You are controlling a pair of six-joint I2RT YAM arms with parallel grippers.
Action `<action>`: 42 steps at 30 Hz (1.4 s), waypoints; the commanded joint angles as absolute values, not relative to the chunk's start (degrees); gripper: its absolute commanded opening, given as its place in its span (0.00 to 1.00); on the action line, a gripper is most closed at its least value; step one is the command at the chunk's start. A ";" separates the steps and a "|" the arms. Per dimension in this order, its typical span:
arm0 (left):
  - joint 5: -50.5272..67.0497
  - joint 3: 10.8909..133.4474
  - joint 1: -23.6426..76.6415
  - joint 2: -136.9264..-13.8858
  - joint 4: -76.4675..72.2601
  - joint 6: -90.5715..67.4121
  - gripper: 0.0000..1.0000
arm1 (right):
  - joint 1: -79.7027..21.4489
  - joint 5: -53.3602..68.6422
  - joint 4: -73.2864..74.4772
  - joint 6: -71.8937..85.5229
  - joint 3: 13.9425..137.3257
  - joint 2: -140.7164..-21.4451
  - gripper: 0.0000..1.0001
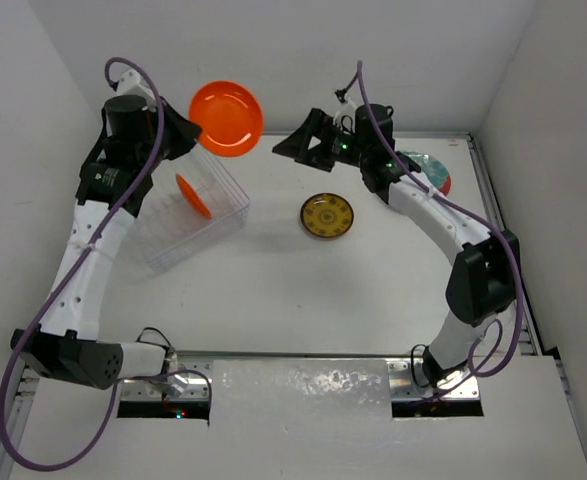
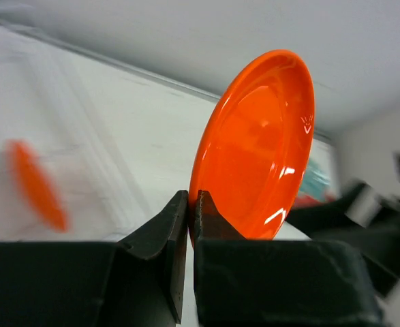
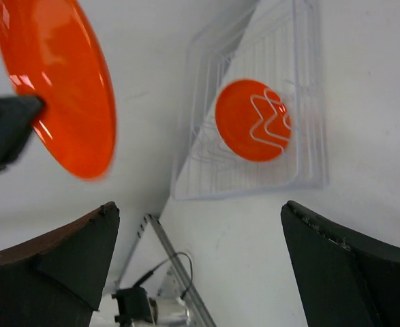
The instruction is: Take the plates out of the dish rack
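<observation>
1. Pinched orange plate (image 1: 227,118) by its rim in left gripper (image 2: 191,212), raised, 11 o'clock.
2. Held right gripper (image 1: 285,148) wide apart, empty, 12 o'clock.
3. Found second orange plate (image 1: 193,195) upright in dish rack (image 1: 173,250), 10 o'clock.

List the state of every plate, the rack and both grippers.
dish rack: on table, one plate inside
held orange plate: in the air, outside rack
racked orange plate: on edge inside rack
yellow plate: flat on table
teal plate: on table, partly hidden
left gripper: jaws shut on held orange plate's rim
right gripper: jaws open, empty
</observation>
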State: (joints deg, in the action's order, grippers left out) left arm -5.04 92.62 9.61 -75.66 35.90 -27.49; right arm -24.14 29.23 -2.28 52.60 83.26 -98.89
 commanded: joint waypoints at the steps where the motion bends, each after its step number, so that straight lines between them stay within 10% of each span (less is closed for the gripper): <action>1: 21.67 84.04 9.67 -76.65 17.96 -33.91 0.00 | -23.64 28.66 -4.87 55.47 88.83 -101.24 0.99; 10: 27.94 77.09 9.84 -76.55 10.30 -39.89 0.00 | -23.64 27.60 -5.80 53.70 86.14 -100.99 0.86; 14: 32.07 73.40 9.93 -76.99 4.59 -43.76 0.00 | -23.64 28.48 -7.55 55.10 83.77 -101.60 0.00; 16: 31.65 72.95 9.93 -77.78 5.96 -43.77 0.11 | -23.38 27.61 -7.47 54.76 82.53 -100.90 0.00; 17: 30.25 73.73 9.93 -78.13 8.76 -42.64 0.31 | -23.12 26.12 -4.95 53.97 81.57 -100.29 0.00; 18: 24.14 74.87 9.93 -78.48 12.44 -40.97 0.87 | -22.59 21.49 -2.92 52.92 80.95 -98.80 0.00; 19: 18.69 78.10 10.11 -78.92 22.05 -36.78 1.00 | -21.98 17.97 -0.12 50.73 80.51 -98.09 0.00; 26: -21.14 92.89 10.11 -84.98 49.38 -24.97 1.00 | -10.82 13.09 2.81 51.34 71.45 -100.01 0.00; 37: -28.03 95.36 10.11 -92.98 53.08 -18.81 0.97 | -9.05 17.49 12.73 41.84 83.32 -115.40 0.13; 42: -29.70 93.70 10.11 -93.87 53.00 -18.19 0.97 | -10.72 14.34 17.04 36.15 81.56 -114.17 0.48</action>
State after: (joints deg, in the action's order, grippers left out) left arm -26.72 93.91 10.17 -94.96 53.01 -19.66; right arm -9.76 15.38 14.33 41.47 80.58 -116.22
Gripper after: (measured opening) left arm 0.967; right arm 0.443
